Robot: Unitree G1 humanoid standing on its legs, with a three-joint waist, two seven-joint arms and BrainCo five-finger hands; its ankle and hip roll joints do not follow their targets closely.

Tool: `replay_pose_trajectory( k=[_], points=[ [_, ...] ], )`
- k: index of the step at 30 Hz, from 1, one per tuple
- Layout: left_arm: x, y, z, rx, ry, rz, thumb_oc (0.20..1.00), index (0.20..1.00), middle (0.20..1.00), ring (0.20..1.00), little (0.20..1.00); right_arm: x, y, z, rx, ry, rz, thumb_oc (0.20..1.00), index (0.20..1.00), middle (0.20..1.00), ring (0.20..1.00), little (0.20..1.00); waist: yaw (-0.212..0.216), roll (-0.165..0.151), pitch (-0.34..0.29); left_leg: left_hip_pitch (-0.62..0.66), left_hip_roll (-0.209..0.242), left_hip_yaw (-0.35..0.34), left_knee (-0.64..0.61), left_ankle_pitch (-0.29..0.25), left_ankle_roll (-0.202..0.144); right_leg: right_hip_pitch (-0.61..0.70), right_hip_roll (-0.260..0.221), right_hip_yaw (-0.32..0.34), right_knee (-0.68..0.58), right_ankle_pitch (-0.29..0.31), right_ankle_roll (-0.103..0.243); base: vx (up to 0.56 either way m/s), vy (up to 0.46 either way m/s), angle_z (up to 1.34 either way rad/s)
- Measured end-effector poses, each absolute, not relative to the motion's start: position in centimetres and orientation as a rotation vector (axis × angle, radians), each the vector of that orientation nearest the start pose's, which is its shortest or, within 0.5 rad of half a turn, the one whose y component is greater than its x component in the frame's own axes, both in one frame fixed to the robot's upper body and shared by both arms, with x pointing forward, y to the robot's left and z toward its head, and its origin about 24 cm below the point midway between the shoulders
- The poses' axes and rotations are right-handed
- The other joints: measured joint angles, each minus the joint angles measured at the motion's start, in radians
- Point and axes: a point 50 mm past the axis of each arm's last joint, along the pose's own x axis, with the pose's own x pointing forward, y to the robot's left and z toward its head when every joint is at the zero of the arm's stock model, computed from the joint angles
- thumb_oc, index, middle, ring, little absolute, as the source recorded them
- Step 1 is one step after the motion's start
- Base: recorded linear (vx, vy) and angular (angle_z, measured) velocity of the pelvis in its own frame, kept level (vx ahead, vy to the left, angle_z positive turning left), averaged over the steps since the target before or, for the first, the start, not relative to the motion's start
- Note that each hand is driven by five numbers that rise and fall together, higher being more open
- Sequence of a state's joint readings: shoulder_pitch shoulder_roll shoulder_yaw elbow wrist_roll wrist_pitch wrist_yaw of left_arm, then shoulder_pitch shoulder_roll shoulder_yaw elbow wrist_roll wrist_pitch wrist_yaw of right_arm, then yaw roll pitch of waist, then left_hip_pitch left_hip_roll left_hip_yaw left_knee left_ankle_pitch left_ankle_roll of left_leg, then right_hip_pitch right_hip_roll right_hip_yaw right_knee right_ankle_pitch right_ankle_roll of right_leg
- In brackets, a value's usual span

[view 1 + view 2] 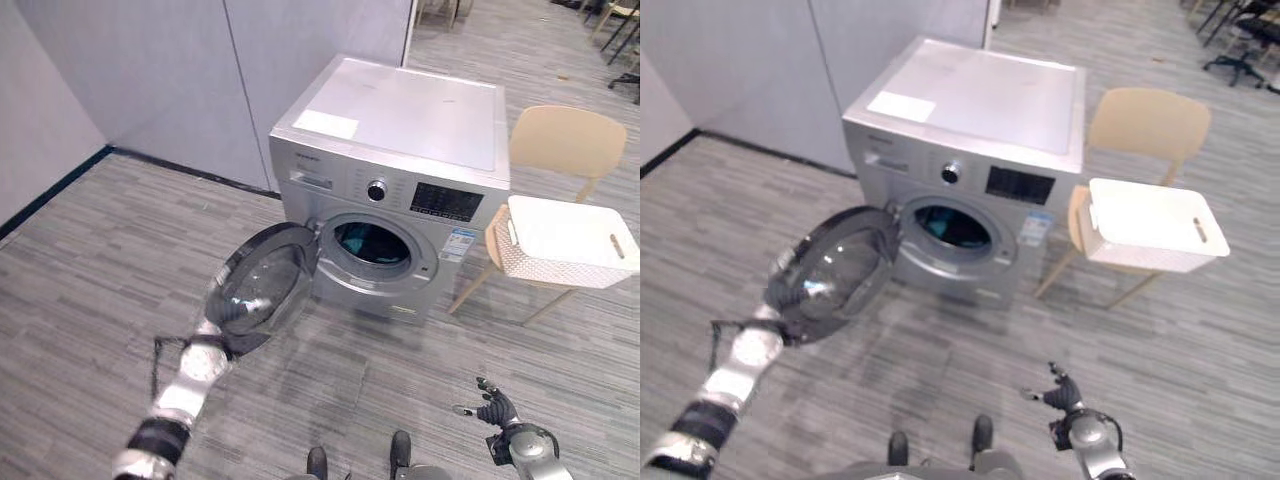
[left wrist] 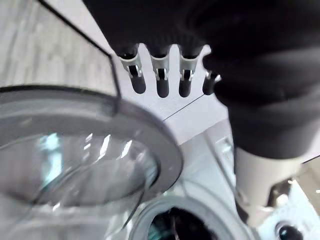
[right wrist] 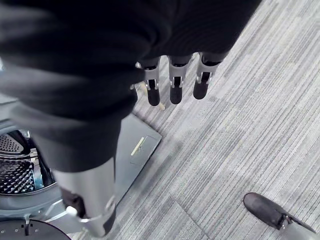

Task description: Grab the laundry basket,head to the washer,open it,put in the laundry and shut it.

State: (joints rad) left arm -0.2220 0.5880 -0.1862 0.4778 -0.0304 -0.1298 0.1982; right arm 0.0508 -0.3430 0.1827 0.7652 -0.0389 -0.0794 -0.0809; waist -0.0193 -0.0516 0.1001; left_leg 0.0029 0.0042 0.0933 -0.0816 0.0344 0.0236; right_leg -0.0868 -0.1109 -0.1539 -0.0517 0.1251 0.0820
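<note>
One washer (image 1: 400,180) stands with its door (image 1: 262,288) swung wide at 9 o'clock. Left hand (image 1: 212,330) moves at the door's rim, fingers (image 2: 161,80) straight, released. Right hand (image 1: 497,408) hangs low at 5 o'clock, fingers (image 3: 175,85) relaxed, holding nothing. White basket (image 1: 565,242) sits on a chair (image 1: 560,150) at 3 o'clock.

Even, bright indoor light; glare streaks the round glass washer door (image 2: 75,165), blurred close up, soft shadow at its six o'clock.
</note>
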Motion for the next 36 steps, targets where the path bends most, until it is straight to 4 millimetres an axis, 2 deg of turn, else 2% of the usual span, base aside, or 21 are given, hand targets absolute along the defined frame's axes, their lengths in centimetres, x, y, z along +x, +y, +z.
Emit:
replay_pose_trajectory(
  k=[2,3,6,7,10,11,12,13,15,17,19,20,22,25,26,28,30,32,33,35,36],
  points=[
    [30.0,30.5,6.0,0.723,0.104,0.269,1.000,1.000,1.000,1.000,1.000,17.6,-23.7,-10.3,-0.469,0.711,0.020,1.000,1.000,1.000,1.000,1.000,-0.013,-0.001,-0.001,-0.027,0.000,0.033,0.000,0.001,-0.001,-0.034,0.002,0.023,-0.021,0.029,0.001,-0.05,0.053,-0.41],
    [30.0,31.3,6.3,0.733,0.110,0.307,1.000,1.000,1.000,1.000,1.000,17.5,-23.8,-10.3,-0.472,0.712,0.020,1.000,1.000,1.000,1.000,1.000,-0.019,-0.001,-0.001,-0.035,-0.002,0.036,0.000,0.002,-0.001,-0.043,0.004,0.030,-0.028,0.044,-0.006,-0.04,0.078,-0.34],
    [28.8,34.6,4.7,0.794,0.259,0.394,1.000,1.000,1.000,1.000,1.000,18.0,-24.3,-9.8,-0.491,0.695,0.022,1.000,1.000,1.000,1.000,1.000,-0.040,-0.004,0.001,-0.060,-0.004,0.065,0.000,0.002,0.000,-0.083,0.010,0.061,-0.028,0.063,0.000,-0.04,0.059,-0.32],
    [28.0,35.6,3.8,0.801,0.321,0.420,1.000,1.000,1.000,1.000,1.000,17.6,-24.8,-9.8,-0.503,0.703,0.018,1.000,1.000,1.000,1.000,1.000,-0.058,-0.021,0.009,-0.081,-0.016,0.076,0.000,0.002,-0.001,-0.113,0.011,0.075,-0.028,0.078,-0.001,-0.08,0.093,-0.54],
    [24.7,39.4,1.7,0.792,0.546,0.553,1.000,1.000,1.000,1.000,1.000,19.7,-24.4,-8.6,-0.512,0.631,0.030,1.000,1.000,1.000,1.000,1.000,-0.068,-0.091,0.075,-0.146,-0.006,0.145,0.000,0.021,0.019,-0.215,0.014,0.110,-0.030,0.183,0.070,-0.03,0.065,-0.55],
    [24.8,39.0,1.3,0.759,0.544,0.570,1.000,1.000,1.000,1.000,1.000,19.5,-24.5,-8.7,-0.513,0.641,0.030,1.000,1.000,1.000,1.000,1.000,-0.074,-0.085,0.091,-0.161,0.004,0.145,-0.003,0.022,0.029,-0.221,0.011,0.093,-0.030,0.169,0.074,-0.02,0.052,-0.29],
    [25.5,38.0,1.4,0.743,0.498,0.543,1.000,1.000,1.000,1.000,1.000,18.5,-24.6,-9.3,-0.513,0.680,0.036,1.000,1.000,1.000,1.000,1.000,-0.048,-0.085,0.097,-0.172,0.031,0.147,0.000,0.028,0.030,-0.219,0.020,0.034,0.011,0.107,0.027,0.00,0.000,0.00],
    [25.6,37.1,0.7,0.735,0.501,0.508,1.000,1.000,1.000,1.000,1.000,18.4,-24.4,-9.4,-0.513,0.681,0.040,1.000,1.000,1.000,1.000,1.000,-0.039,-0.084,0.099,-0.173,0.035,0.144,0.000,0.028,0.027,-0.203,0.012,0.025,0.031,0.098,0.015,0.00,0.000,0.00],
    [26.2,35.1,-0.1,0.696,0.466,0.475,1.000,1.000,1.000,1.000,1.000,18.1,-24.3,-9.7,-0.512,0.696,0.046,1.000,1.000,1.000,1.000,1.000,-0.026,-0.094,0.101,-0.173,0.020,0.138,0.000,0.036,0.015,-0.168,0.001,0.046,0.003,0.078,0.016,0.01,0.027,0.10],
    [26.4,32.7,-1.4,0.658,0.456,0.412,1.000,1.000,1.000,1.000,1.000,18.7,-24.0,-9.5,-0.513,0.676,0.047,1.000,1.000,1.000,1.000,1.000,-0.010,-0.080,0.113,-0.173,0.011,0.141,-0.001,0.039,0.010,-0.161,-0.002,0.054,-0.012,0.078,0.015,0.01,0.018,0.01],
    [26.6,28.9,-2.6,0.599,0.418,0.319,1.000,1.000,1.000,1.000,1.000,19.0,-23.7,-9.5,-0.509,0.673,0.045,1.000,1.000,1.000,1.000,1.000,-0.005,-0.056,0.123,-0.172,0.004,0.138,-0.001,0.039,0.010,-0.149,-0.010,0.052,-0.028,0.078,0.015,0.00,0.006,0.04],
    [26.5,25.7,-3.5,0.570,0.390,0.218,1.000,1.000,1.000,1.000,1.000,19.5,-23.1,-9.5,-0.498,0.665,0.054,1.000,1.000,1.000,1.000,1.000,-0.005,-0.044,0.124,-0.172,0.000,0.137,-0.001,0.040,0.009,-0.149,-0.013,0.051,-0.028,0.078,0.015,0.01,0.031,0.04],
    [26.7,22.5,-4.1,0.563,0.378,0.077,1.000,1.000,1.000,1.000,1.000,20.0,-22.4,-9.3,-0.481,0.643,0.053,1.000,1.000,1.000,1.000,1.000,-0.014,-0.052,0.126,-0.169,-0.002,0.139,-0.001,0.038,0.004,-0.150,-0.015,0.052,-0.028,0.075,0.017,0.01,0.045,-0.01],
    [27.6,17.3,-2.8,0.542,0.266,-0.111,1.000,1.000,1.000,1.000,1.000,20.4,-21.8,-9.0,-0.467,0.613,0.060,1.000,1.000,1.000,1.000,1.000,-0.032,-0.066,0.135,-0.171,-0.011,0.152,-0.001,0.041,0.004,-0.161,-0.030,0.063,-0.028,0.070,0.017,-0.01,0.040,-0.10],
    [27.8,16.7,-2.5,0.545,0.245,-0.139,1.000,1.000,1.000,1.000,1.000,20.5,-21.7,-8.9,-0.465,0.607,0.061,1.000,1.000,1.000,1.000,1.000,-0.037,-0.068,0.136,-0.172,-0.012,0.159,-0.001,0.041,0.004,-0.165,-0.032,0.069,-0.028,0.070,0.018,-0.05,0.086,-0.27],
    [30.5,15.2,0.3,0.554,0.135,-0.166,1.000,1.000,1.000,1.000,1.000,20.9,-21.3,-8.2,-0.464,0.568,0.069,1.000,1.000,1.000,1.000,1.000,-0.081,-0.076,0.138,-0.192,-0.024,0.200,0.000,0.040,0.004,-0.209,-0.033,0.112,-0.029,0.070,0.018,-0.05,0.088,-0.43],
    [33.9,16.1,4.2,0.618,0.035,-0.106,1.000,1.000,1.000,1.000,1.000,21.5,-20.9,-7.6,-0.467,0.533,0.083,1.000,1.000,1.000,1.000,1.000,-0.113,-0.080,0.145,-0.217,-0.025,0.247,0.000,0.042,0.010,-0.249,-0.038,0.129,-0.032,0.074,0.023,-0.03,0.064,-0.59],
    [37.6,19.4,9.6,0.735,-0.036,0.036,1.000,1.000,1.000,1.000,1.000,21.6,-20.3,-7.4,-0.486,0.514,0.123,1.000,1.000,1.000,1.000,1.000,-0.150,-0.084,0.154,-0.224,-0.028,0.280,0.000,0.047,0.022,-0.274,-0.044,0.135,-0.034,0.080,0.031,-0.02,0.033,-0.59],
    [38.5,21.5,12.1,0.749,-0.067,0.123,1.000,1.000,1.000,1.000,1.000,21.7,-20.4,-7.2,-0.490,0.508,0.123,1.000,1.000,1.000,1.000,1.000,-0.172,-0.082,0.156,-0.224,-0.028,0.296,0.000,0.041,0.020,-0.283,-0.046,0.135,-0.035,0.080,0.031,-0.01,0.017,-0.49],
    [39.2,27.2,16.7,0.858,-0.064,0.309,1.000,1.000,1.000,1.000,1.000,22.5,-20.6,-6.5,-0.501,0.470,0.125,1.000,1.000,1.000,1.000,1.000,-0.207,-0.085,0.155,-0.242,-0.020,0.344,0.000,0.039,0.018,-0.324,-0.044,0.136,-0.035,0.079,0.031,0.00,-0.022,-0.67],
    [38.7,29.9,19.1,0.838,-0.078,0.430,1.000,1.000,1.000,1.000,1.000,22.6,-21.3,-6.0,-0.506,0.453,0.100,1.000,1.000,1.000,1.000,1.000,-0.211,-0.076,0.160,-0.258,-0.012,0.363,-0.001,0.032,0.019,-0.347,-0.046,0.125,-0.034,0.092,0.037,0.02,-0.046,-0.59]
  ],
)
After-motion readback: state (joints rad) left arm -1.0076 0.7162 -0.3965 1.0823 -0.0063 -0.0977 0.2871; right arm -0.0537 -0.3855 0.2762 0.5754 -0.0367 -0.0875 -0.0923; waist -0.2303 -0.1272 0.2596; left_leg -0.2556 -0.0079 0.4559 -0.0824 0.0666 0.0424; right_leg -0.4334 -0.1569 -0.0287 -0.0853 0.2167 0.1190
